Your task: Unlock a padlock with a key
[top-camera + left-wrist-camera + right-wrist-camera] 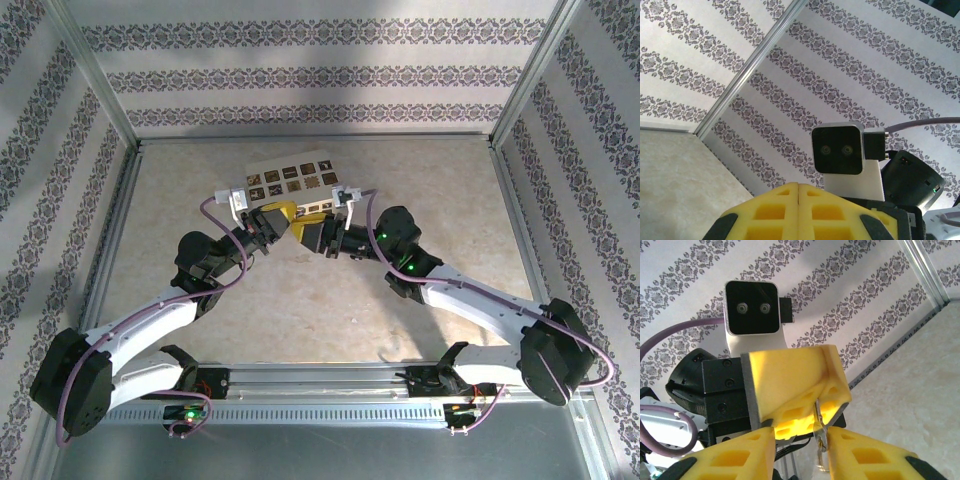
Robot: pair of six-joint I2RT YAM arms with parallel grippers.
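Note:
My left gripper (284, 216) and right gripper (313, 234) meet tip to tip above the table's middle, just in front of the cream box (295, 181). In the left wrist view the left gripper (798, 186) has its yellow fingers pressed together along one seam. In the right wrist view a thin silvery key (819, 432) sticks down out of the left gripper (815, 403). The key rests against the inner face of one finger of my right gripper (800, 441), whose fingers stand apart. The padlock is hidden.
The cream box with dark patterned squares lies on the beige table (440, 180) behind the grippers. Patterned walls and metal posts (522, 78) close in the back and sides. A metal rail (320, 395) runs along the near edge. Purple cables (212, 208) loop off both wrists.

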